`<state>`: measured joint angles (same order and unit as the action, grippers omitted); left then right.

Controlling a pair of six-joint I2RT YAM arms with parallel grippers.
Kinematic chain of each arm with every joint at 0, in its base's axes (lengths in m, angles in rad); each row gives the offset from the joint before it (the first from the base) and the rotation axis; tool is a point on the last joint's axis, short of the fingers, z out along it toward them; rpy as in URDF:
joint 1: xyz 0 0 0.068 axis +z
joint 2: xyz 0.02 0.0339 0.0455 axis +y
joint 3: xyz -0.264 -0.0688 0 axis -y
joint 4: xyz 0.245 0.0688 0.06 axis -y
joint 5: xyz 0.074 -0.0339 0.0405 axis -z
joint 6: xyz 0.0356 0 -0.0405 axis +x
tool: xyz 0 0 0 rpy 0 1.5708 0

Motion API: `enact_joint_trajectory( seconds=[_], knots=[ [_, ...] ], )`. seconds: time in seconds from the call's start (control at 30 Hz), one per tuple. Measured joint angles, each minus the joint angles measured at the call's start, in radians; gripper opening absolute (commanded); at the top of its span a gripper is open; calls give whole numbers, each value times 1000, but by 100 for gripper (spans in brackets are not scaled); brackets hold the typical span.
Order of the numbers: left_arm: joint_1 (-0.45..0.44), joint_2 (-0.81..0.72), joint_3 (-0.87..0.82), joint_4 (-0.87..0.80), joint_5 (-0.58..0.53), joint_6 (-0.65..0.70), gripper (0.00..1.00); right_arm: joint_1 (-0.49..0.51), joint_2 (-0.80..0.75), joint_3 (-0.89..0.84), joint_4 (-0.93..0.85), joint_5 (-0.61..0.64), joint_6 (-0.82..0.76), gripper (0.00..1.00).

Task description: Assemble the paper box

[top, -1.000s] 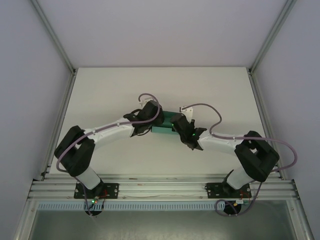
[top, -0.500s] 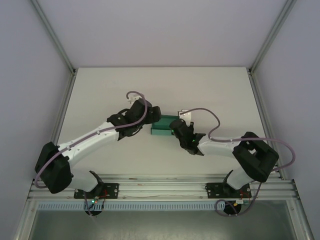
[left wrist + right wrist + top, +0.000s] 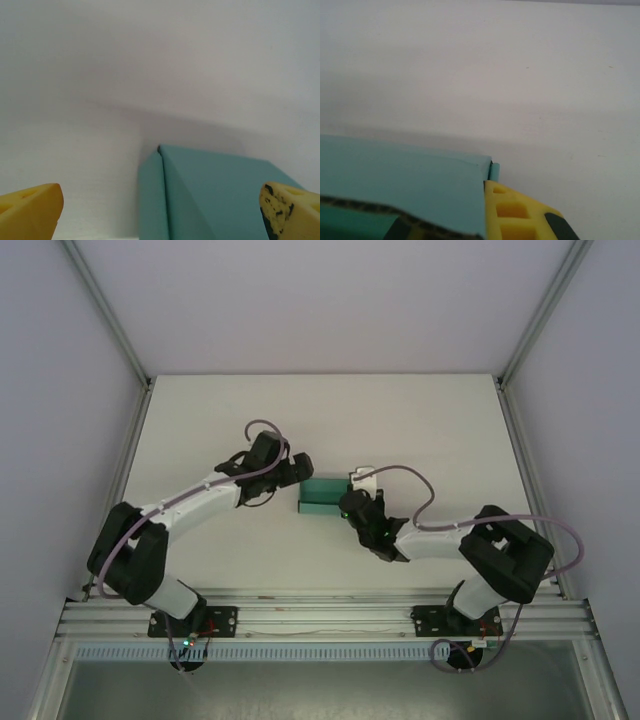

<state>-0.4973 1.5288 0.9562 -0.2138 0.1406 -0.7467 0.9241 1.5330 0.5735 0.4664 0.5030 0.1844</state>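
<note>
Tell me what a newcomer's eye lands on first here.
The small teal-green card box stands out at the middle of the white table. The right gripper is shut on its right end, while the left gripper gapes open just off its left end.

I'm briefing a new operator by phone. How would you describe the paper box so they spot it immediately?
Look at the white table, where two arms reach toward each other near its middle. Between the left fingers and the right fingers is the paper box, small, flat and rectangular. It alone is teal-green.
</note>
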Motion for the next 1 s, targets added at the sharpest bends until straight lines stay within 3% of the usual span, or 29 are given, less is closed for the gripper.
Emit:
enact_joint_trajectory(
  seconds=[0.27, 0.5, 0.77, 0.83, 1.0],
  knots=[
    [7, 57, -35, 102, 108, -39, 82, 15, 14, -5, 18, 31, -2, 4],
    [6, 107, -84, 199, 159, -58, 75, 24, 6, -79, 1, 0, -5, 27],
    [7, 179, -101, 306, 212, -69, 65, 25, -128, -153, -61, -50, -28, 41],
    [7, 198, -101, 327, 224, -66, 64, 25, -170, -168, -78, -60, -23, 47],
    [7, 221, -101, 360, 243, -64, 60, 24, -328, -198, -135, -66, 8, 77]
  ],
)
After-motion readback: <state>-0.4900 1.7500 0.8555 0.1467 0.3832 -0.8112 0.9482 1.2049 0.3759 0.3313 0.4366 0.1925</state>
